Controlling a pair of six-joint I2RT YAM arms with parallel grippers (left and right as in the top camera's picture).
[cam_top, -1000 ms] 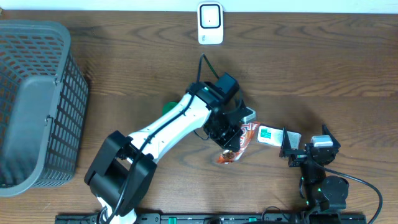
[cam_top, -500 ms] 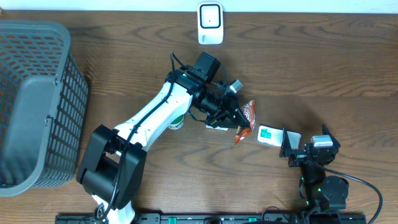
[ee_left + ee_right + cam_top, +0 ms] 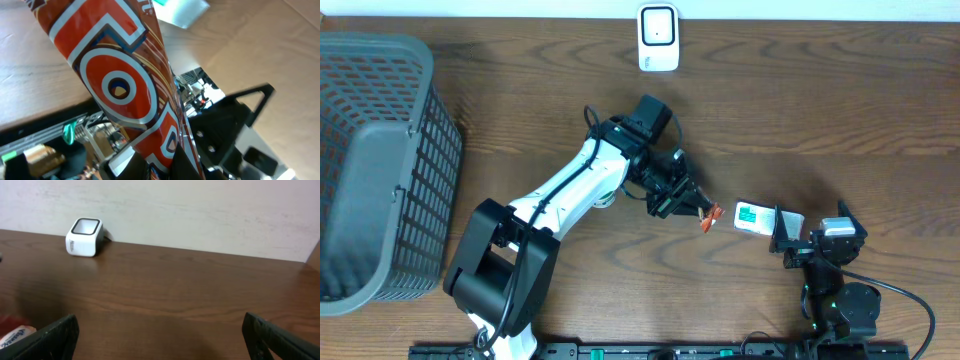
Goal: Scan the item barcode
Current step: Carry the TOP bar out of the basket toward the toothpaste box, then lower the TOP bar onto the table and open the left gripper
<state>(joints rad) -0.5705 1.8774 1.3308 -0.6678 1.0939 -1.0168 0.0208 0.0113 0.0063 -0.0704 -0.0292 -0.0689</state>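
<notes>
Left gripper (image 3: 694,204) is pinched tight on the packet (image 3: 710,216), out over mid-table, just beside a small white-and-green box (image 3: 752,216). The left wrist view fills with it: a glossy orange-red wrapper with white-ringed circles. The grey mesh basket (image 3: 432,130) sits far left, well apart. The right wrist view catches the white scanner (image 3: 84,236) at the wall edge, and the right gripper (image 3: 159,330) has its fingers spread wide.

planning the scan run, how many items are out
At least 3: a glossy red-orange packet held in the left tool, a white-and-green pack beside the right tool. Another partly shows under the left arm.
</notes>
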